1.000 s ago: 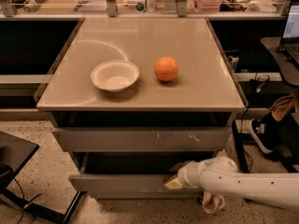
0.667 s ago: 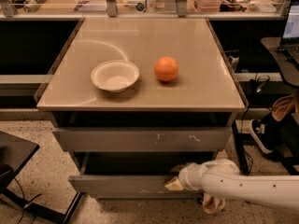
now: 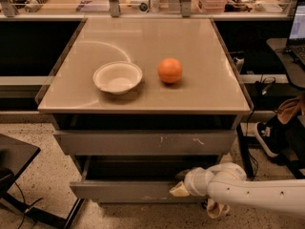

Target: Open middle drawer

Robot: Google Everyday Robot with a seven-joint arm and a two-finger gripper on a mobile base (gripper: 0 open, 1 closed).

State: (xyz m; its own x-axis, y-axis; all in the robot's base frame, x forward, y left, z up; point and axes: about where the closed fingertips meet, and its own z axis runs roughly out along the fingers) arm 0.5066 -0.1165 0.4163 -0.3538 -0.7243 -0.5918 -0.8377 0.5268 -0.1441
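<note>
gripper [image 3: 177,190] part-hidden at mid drawer [image 3: 124,191], arm [image 3: 257,194] cropped rt

We take this for a robotics lab: a cluttered pale workbench [image 3: 71,1] behind, an open laptop [image 3: 298,30], black floor cables [image 3: 21,203], the white arm's gripper [image 3: 180,190] low before the beige counter [image 3: 209,87].

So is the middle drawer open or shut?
Open: the middle drawer juts forward past the scuffed front above, with the gripper at its edge.
</note>
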